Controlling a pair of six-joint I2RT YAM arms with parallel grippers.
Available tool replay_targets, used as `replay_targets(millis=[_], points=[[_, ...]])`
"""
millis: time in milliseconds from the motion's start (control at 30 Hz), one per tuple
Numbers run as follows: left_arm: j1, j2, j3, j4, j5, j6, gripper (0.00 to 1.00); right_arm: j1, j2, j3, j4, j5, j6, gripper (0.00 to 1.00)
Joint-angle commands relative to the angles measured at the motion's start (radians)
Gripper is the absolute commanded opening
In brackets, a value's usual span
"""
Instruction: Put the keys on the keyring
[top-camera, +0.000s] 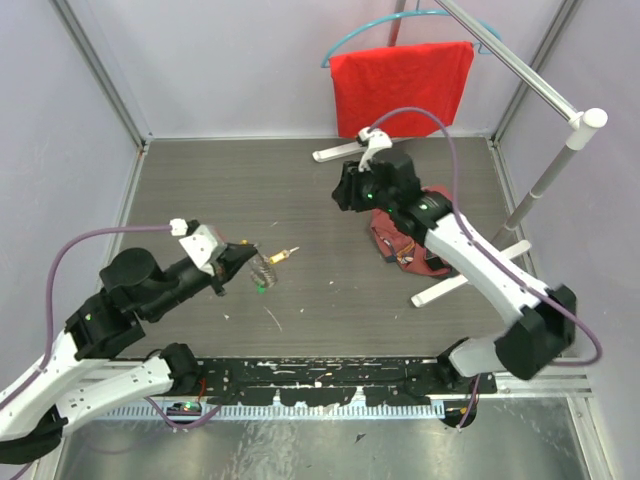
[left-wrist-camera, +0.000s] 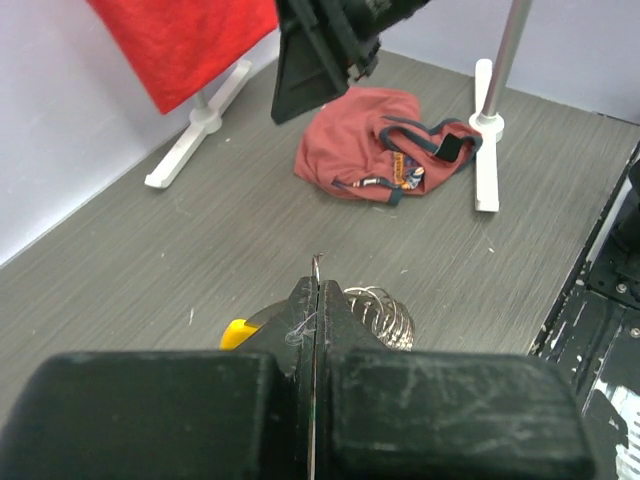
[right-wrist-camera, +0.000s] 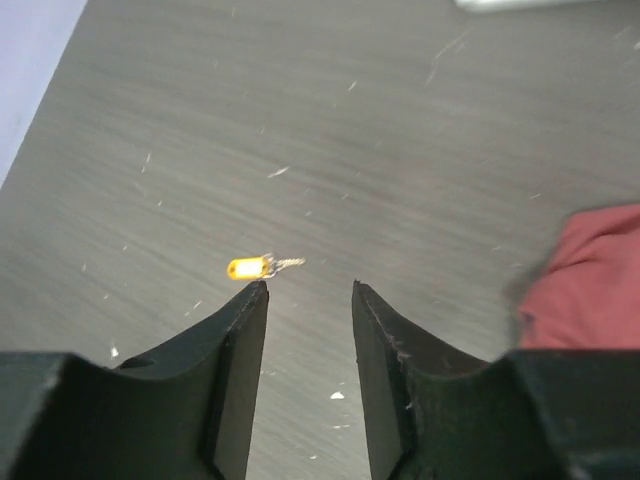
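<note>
Grey table (top-camera: 200, 190), two keys (top-camera: 283, 256), one keyring (top-camera: 263, 268)

Left pincer (left-wrist-camera: 316, 292) pressed closed; right pincer (right-wrist-camera: 310, 288) parted, tilted downward.

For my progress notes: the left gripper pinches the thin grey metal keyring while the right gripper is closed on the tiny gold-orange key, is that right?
Not quite: the right wrist view shows the right gripper open and empty, the tiny gold-orange key lying loose on the grey table. The left gripper does pinch the thin grey metal keyring.
</note>
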Motion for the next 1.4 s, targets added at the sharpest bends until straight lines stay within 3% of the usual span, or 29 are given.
replay_targets(millis=[0,100,333,467,633,900,1167,1367], points=[[-0.003,-0.008,0.065,-0.154,-0.062,-0.045,0.00,0.005,0.145,0.049,0.075,-0.225,0.181,0.39],[-0.004,0.012,0.090,-0.198,-0.119,-0.091,0.00,0.033,0.188,-0.078,0.297,-0.266,0.273,0.42],[-0.003,0.012,0.096,-0.219,-0.274,-0.211,0.00,0.204,0.316,-0.118,0.353,0.148,0.381,0.46],[-0.004,-0.044,0.042,-0.145,-0.258,-0.211,0.00,0.281,0.410,-0.120,0.396,0.235,0.478,0.42],[-0.003,-0.016,0.059,-0.184,-0.274,-0.196,0.00,0.345,0.503,-0.084,0.399,0.320,0.540,0.40],[-0.003,0.074,0.106,-0.280,-0.298,-0.217,0.00,0.349,0.596,-0.033,0.383,0.333,0.570,0.40],[-0.006,0.175,0.162,-0.397,-0.382,-0.388,0.00,0.348,0.614,-0.020,0.378,0.332,0.564,0.40],[-0.005,0.215,0.231,-0.449,-0.318,-0.380,0.00,0.345,0.615,-0.031,0.378,0.334,0.572,0.40]])
